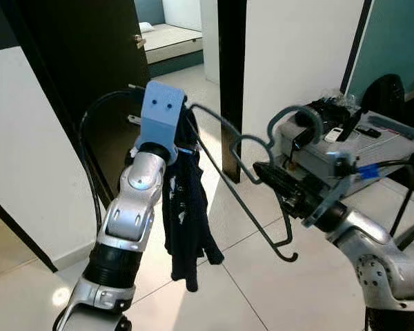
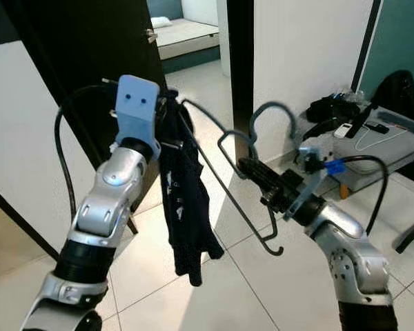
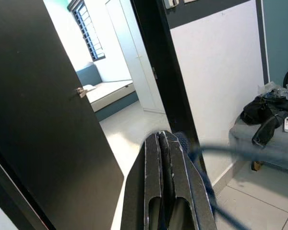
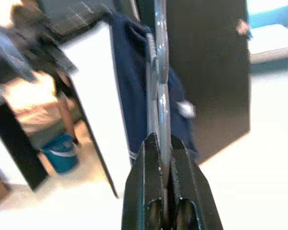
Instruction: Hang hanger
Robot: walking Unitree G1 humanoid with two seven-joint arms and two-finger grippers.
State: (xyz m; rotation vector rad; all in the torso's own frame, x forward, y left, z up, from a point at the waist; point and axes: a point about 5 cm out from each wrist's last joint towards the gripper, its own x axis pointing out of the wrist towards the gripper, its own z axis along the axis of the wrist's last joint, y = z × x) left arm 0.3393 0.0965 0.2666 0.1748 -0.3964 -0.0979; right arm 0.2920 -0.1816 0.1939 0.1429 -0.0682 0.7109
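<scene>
Grey wire hanger; limp dark garment

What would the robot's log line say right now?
left gripper: shut on dark garment | right gripper: shut on wire hanger | hanger not yet hung

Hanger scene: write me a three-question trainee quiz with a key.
1. True or false: the right hand is shut on the hanger.
2. Which hand holds the dark garment? A) left hand B) right hand
3. Fill in: behind the left arm stands an open dark ____.

Key: 1 true; 2 A; 3 door.
</scene>
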